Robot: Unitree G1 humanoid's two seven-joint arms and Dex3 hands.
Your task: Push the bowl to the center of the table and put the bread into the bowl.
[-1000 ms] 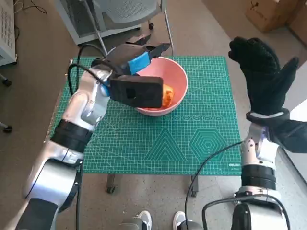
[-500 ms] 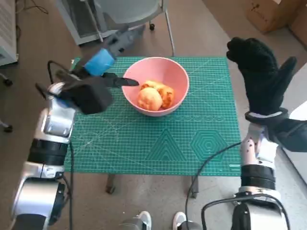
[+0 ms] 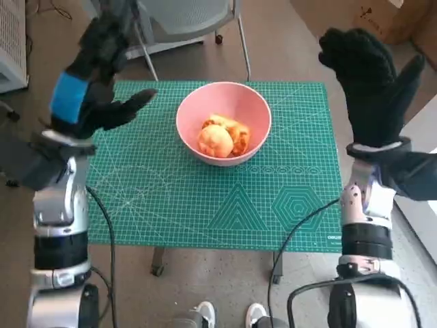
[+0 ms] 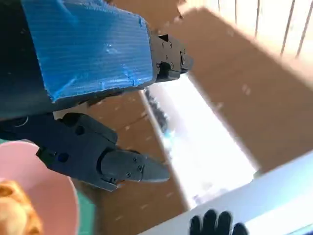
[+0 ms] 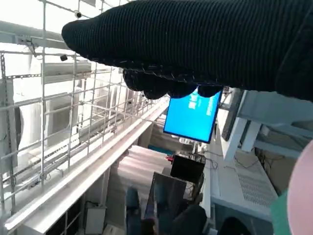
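Observation:
The pink bowl (image 3: 224, 123) stands on the green cutting mat (image 3: 205, 198), toward the far middle of the table. The orange-brown bread (image 3: 222, 135) lies inside it. My left hand (image 3: 92, 85) is raised above the table's left edge, fingers spread and holding nothing. My right hand (image 3: 372, 85) is lifted upright over the right edge, open and apart from the bowl. The left wrist view catches the bowl's rim (image 4: 54, 196), a bit of the bread (image 4: 17, 208) and my left hand (image 4: 83, 98) with its fingers (image 4: 127, 169) apart. The right glove (image 5: 195, 46) spans its own view.
A grey chair (image 3: 184, 24) stands behind the table. A cardboard box (image 3: 392, 17) sits at the far right on the floor. A person's shoes (image 3: 225, 316) show at the table's near edge. The right wrist view looks out at shelving and a blue screen (image 5: 193, 115).
My left hand has drawn out of the bowl, leaving the bread there, and has risen back to the left with fingers spread. The right hand has barely moved.

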